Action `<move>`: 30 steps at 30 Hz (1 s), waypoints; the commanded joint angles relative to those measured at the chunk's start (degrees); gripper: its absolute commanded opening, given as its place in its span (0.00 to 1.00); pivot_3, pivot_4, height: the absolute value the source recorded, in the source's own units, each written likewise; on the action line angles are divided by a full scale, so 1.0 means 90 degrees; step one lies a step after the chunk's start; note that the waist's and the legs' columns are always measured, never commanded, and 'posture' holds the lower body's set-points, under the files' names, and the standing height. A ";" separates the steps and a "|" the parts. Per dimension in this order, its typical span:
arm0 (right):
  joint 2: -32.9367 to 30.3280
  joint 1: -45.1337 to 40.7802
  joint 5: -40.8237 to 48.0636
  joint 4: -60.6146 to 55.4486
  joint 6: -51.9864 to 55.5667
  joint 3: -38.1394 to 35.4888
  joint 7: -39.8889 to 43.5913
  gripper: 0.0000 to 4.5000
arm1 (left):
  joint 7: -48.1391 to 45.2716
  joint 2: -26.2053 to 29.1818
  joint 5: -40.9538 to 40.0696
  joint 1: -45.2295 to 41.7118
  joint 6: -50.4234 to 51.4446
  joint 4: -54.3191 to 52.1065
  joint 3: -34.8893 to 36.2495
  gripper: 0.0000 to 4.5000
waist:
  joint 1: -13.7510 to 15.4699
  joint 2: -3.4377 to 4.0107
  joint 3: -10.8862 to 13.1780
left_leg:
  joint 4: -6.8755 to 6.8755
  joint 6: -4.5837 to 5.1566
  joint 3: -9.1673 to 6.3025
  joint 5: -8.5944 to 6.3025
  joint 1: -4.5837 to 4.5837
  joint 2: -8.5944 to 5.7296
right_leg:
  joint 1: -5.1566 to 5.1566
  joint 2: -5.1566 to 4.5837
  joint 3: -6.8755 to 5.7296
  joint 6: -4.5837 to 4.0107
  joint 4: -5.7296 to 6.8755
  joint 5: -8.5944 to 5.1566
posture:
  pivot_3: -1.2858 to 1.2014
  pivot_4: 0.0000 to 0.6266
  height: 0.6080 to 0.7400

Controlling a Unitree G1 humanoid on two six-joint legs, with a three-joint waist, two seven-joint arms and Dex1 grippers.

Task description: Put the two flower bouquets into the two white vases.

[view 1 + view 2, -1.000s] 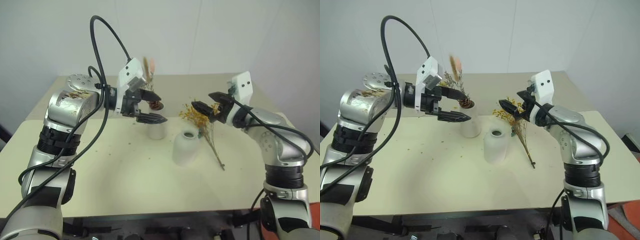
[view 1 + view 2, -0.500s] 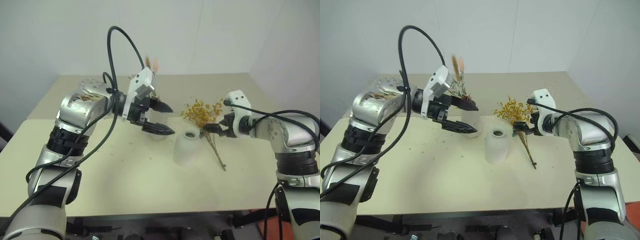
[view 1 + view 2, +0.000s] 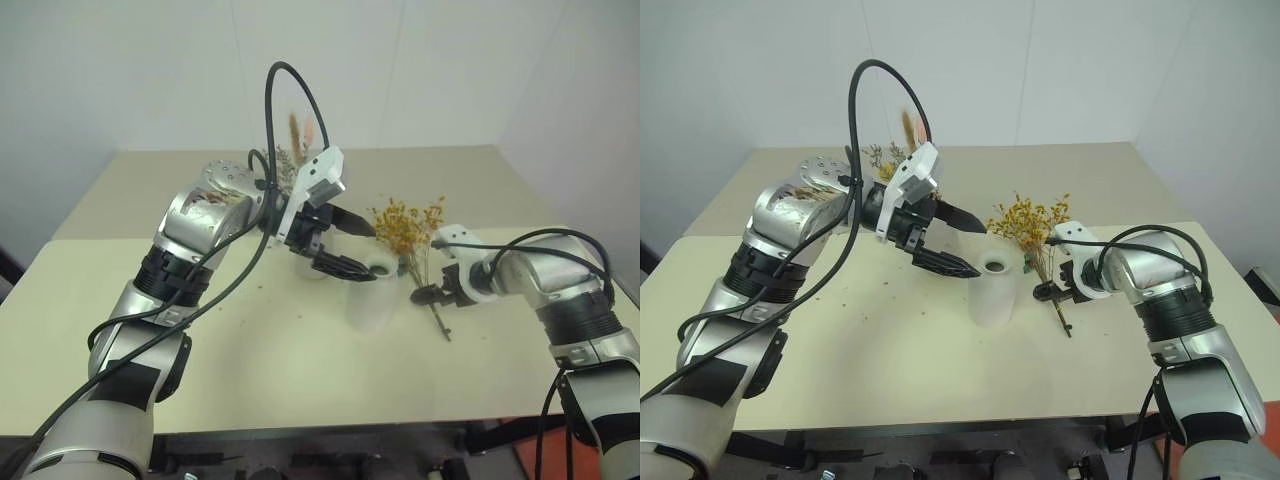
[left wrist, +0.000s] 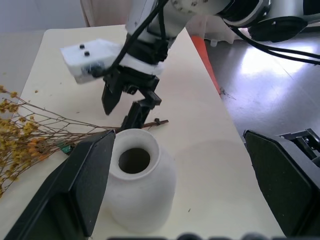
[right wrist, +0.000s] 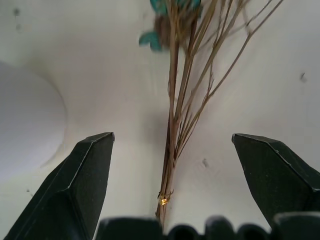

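Right gripper (image 5: 170, 200) spread wide, empty, fingers straddling the thin brown stems of the orange-yellow bunch (image 3: 405, 228), which lies flat on the table (image 3: 250, 360), blossoms beyond the fingertips. Left gripper (image 4: 175, 195) also spread, empty, with the short white bell vase (image 4: 139, 185) below and beyond its fingertips. Behind that hand, the sparse plume bunch (image 3: 298, 135) stands in the tall vase (image 3: 312, 268), mostly hidden.

head stereo: down over table (image 3: 250, 350) | wrist cams: close, along own jaws
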 commanded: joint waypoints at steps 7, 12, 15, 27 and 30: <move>0.0150 -0.1434 -0.0710 0.1797 -0.0686 0.1319 0.1436 0.99 | 0.0077 -0.0073 -0.0009 -0.0072 0.0034 -0.0213 0.0086 1.00 | -0.0001 0.0001 0.0000 | 0.0001 0.0000 -0.0001 0.0000 0.0001 0.0000 | 0.0000 0.0000 -0.0002 0.0000 0.0000 0.0000 | 0.52 0.24 1.00; 0.0515 -0.1961 -0.1282 0.3115 -0.1173 0.1794 0.2012 0.99 | 0.0177 -0.0079 -0.0045 0.0034 0.0123 -0.0354 0.0120 1.00 | -0.0002 0.0001 0.0000 | 0.0001 0.0000 -0.0002 0.0000 -0.0001 0.0000 | -0.0002 0.0000 -0.0003 0.0000 0.0001 0.0000 | 0.52 0.24 1.00; 0.0690 -0.2150 -0.1577 0.3724 -0.1499 0.1890 0.2299 0.90 | 0.0227 -0.0066 -0.0057 0.0083 0.0168 -0.0426 0.0148 1.00 | -0.0002 0.0001 0.0000 | 0.0001 0.0000 -0.0003 0.0000 -0.0001 0.0000 | -0.0002 -0.0001 -0.0003 -0.0001 0.0003 0.0001 | 0.52 0.24 1.00; 0.1030 -0.2294 -0.2356 0.4528 -0.1884 0.1588 0.2670 0.01 | 0.0335 -0.0052 -0.0054 0.0117 0.0163 -0.0458 0.0150 1.00 | -0.0007 0.0002 0.0000 | 0.0001 -0.0001 -0.0004 0.0000 0.0004 0.0000 | -0.0002 0.0000 -0.0003 -0.0001 0.0009 0.0001 | 0.52 0.24 1.00; 0.0963 -0.2336 -0.2291 0.4696 -0.1709 0.0992 0.2103 0.01 | 0.0324 -0.0042 -0.0052 0.0098 0.0156 -0.0443 0.0150 1.00 | -0.0003 0.0002 0.0001 | 0.0001 -0.0001 -0.0005 0.0000 0.0003 0.0000 | -0.0002 -0.0002 -0.0003 -0.0002 0.0008 0.0001 | 0.52 0.24 1.00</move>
